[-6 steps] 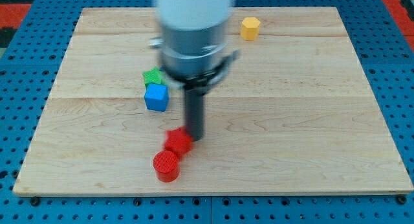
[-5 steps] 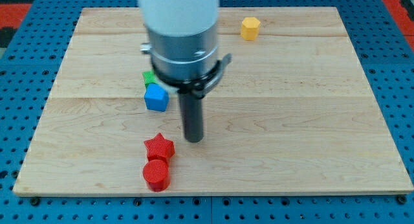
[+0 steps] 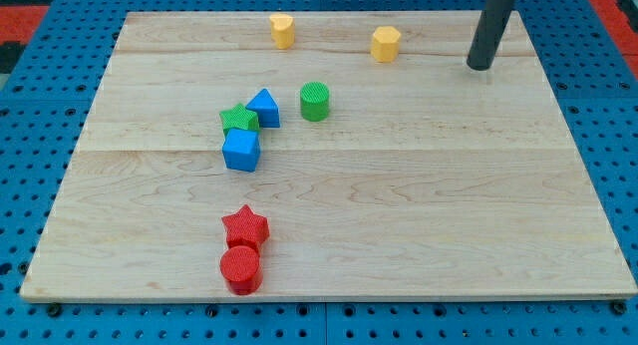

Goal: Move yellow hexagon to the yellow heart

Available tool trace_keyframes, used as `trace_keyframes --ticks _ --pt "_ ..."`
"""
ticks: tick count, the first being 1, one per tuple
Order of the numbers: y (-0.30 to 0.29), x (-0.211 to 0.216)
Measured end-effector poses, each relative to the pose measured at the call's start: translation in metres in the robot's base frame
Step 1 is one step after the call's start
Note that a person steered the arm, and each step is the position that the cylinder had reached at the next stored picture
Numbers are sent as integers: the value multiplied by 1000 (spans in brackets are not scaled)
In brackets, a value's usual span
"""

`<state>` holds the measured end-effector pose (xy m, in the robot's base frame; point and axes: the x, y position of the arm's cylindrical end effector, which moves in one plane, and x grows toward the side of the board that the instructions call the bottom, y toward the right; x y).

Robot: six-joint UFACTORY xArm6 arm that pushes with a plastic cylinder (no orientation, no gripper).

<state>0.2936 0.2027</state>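
Judging from the layout, the task is not yet done: the small yellow hexagon block (image 3: pixel 386 43) is seen near the top edge of the pale wooden counter (image 3: pixel 449 205), well apart from the small yellow heart block (image 3: pixel 282 30), which lies to the hexagon's left along the same edge. The tool is a plain dark rod with no jaws to open or close; nothing is held, and my tip (image 3: pixel 480 65) is placed to the hexagon's right, not touching it. A leftward push across the gap is what is left.
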Motion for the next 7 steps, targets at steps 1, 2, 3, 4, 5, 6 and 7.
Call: trace_keyframes --ticks 1,2,3,4,5,6,7 --pt "-13 -13" --pt "-36 -12" --pt "-36 -12" --pt "-32 -14" --pt "-32 -14" --pt "-32 -17" --pt "-25 -17"
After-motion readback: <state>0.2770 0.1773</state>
